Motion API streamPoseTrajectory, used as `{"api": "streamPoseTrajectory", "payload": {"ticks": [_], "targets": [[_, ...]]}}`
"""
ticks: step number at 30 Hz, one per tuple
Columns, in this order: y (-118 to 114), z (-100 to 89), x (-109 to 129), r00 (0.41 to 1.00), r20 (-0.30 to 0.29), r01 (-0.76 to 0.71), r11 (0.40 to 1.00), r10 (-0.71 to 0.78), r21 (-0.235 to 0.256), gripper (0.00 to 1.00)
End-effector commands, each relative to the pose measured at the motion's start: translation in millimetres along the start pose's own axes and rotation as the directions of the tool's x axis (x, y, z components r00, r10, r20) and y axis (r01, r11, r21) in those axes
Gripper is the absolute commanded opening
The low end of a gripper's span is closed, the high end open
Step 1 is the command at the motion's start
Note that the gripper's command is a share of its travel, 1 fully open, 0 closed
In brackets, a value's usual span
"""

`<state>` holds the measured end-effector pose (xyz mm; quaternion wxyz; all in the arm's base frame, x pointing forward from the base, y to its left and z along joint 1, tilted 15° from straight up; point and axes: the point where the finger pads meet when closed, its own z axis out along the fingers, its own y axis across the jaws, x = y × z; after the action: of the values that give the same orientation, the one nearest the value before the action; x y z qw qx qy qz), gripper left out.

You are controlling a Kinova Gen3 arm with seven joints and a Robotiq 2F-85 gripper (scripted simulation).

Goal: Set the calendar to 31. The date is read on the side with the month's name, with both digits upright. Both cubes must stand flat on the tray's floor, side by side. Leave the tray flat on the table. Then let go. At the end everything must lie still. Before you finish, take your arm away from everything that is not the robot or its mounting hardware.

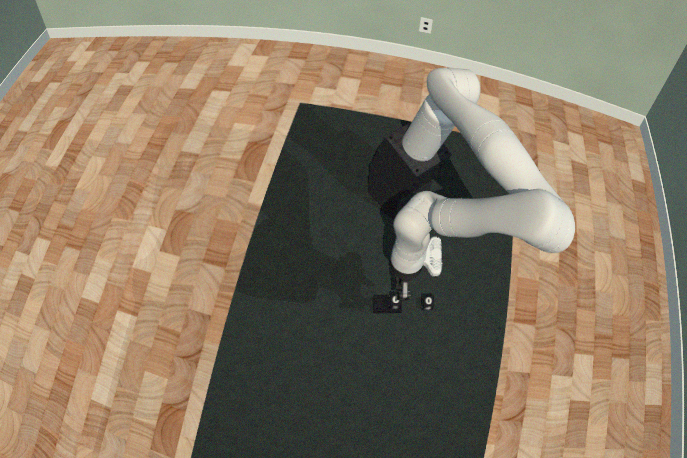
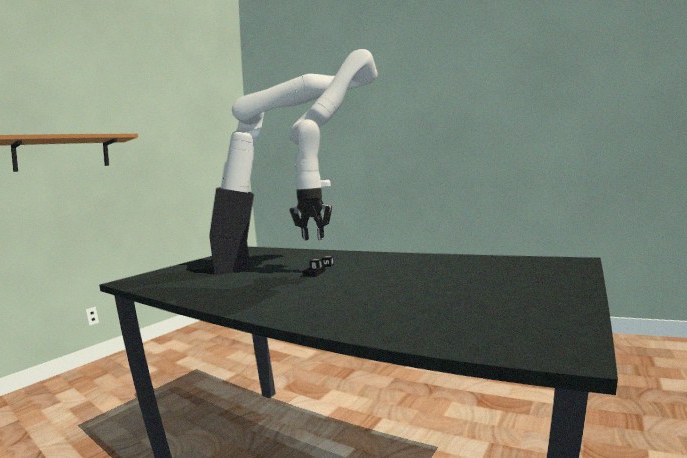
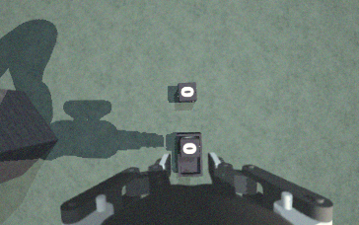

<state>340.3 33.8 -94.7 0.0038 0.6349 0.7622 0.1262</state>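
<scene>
While we hang well above the tabletop (image 2: 408, 302), our end effector (image 2: 311, 233) sits half spread w/ nothing between the fingers — it holds nothing. Below it, the tray (image 1: 380, 304) lies flat w/ one cube (image 3: 189, 148) in its end nearer the other cube, top face reading 0. That second cube (image 3: 186, 92) stands alone on the tabletop, near the tray but apart from it — top also 0. We can't read the month side from these views.
</scene>
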Motion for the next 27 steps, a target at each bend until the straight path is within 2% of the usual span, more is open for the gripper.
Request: {"api": "streamPoseTrajectory", "payload": {"ticks": [1,12,27], "targets": [[0.3,0.0,-0.1,1.0,0.0,0.0,1.0,0.0,-0.001,0.46],[0.4,4.6,-0.1,1.0,-0.001,-0.001,1.0,0.001,-0.001,0.46],[0.8,21.4,-0.1,1.0,-0.001,-0.001,1.0,0.001,-0.001,0.46]]}}
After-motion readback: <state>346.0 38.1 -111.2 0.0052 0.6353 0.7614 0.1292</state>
